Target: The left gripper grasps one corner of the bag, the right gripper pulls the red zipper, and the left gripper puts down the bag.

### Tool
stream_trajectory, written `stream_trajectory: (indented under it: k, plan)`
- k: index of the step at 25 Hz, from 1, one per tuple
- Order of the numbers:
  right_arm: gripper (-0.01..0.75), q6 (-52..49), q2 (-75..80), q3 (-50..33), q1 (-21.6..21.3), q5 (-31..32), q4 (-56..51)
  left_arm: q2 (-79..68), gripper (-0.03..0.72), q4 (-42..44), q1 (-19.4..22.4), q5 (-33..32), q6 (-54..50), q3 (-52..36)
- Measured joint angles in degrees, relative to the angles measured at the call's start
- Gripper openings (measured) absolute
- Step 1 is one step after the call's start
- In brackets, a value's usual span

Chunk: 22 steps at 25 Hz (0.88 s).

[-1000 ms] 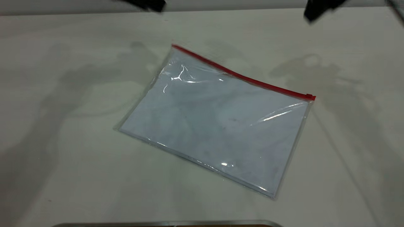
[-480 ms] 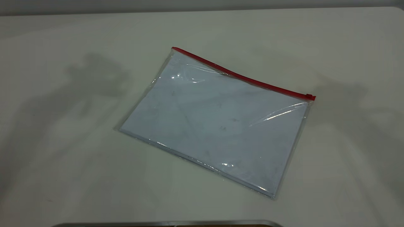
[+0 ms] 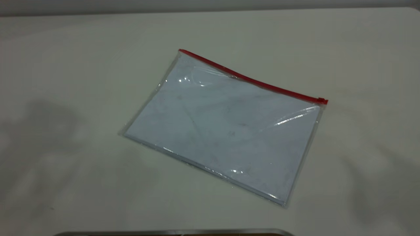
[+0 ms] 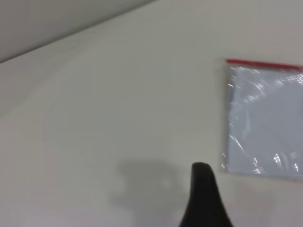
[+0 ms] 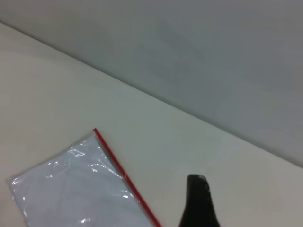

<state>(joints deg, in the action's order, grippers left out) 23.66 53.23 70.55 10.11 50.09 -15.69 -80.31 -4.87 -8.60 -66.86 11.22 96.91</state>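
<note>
Bag (image 3: 226, 131) lies flat mid-bench, red zipper (image 3: 252, 80) along its far edge. Left end effector (image 4: 204, 198) hangs well clear; right end effector (image 5: 198, 201) likewise, whether either is released or clenched I cannot tell. Both withdraw high, pinching nothing.

Left gripper (image 4: 204, 198), right gripper (image 5: 198, 201) aloft.
</note>
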Motion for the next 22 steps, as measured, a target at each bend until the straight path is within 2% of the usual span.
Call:
stream_trajectory:
  k: [4,7,11,17,22]
  plan:
    - [0.582,-1.57,-9.48,-8.4,0.0,0.56,0.0,2.75,0.588,3.65,0.0,-0.05,-5.36,-0.56]
    - [0.582,-2.68,-16.83,-15.13,0.0,2.15,-0.13,5.57,0.588,4.11,0.0,-0.05,-7.48,-4.33]
    - [0.58,-3.04,-25.8,-23.48,0.0,5.31,-0.18,11.1,0.588,4.11,0.0,-0.05,-8.78,-14.94]
    - [0.58,-3.04,-35.63,-32.34,0.0,9.52,-0.18,20.29,0.588,4.87,0.0,-0.05,-8.96,-33.55]
    - [0.58,-3.04,-42.09,-39.67,0.0,12.27,0.14,28.76,0.588,4.87,0.0,-0.05,-9.28,-45.81]
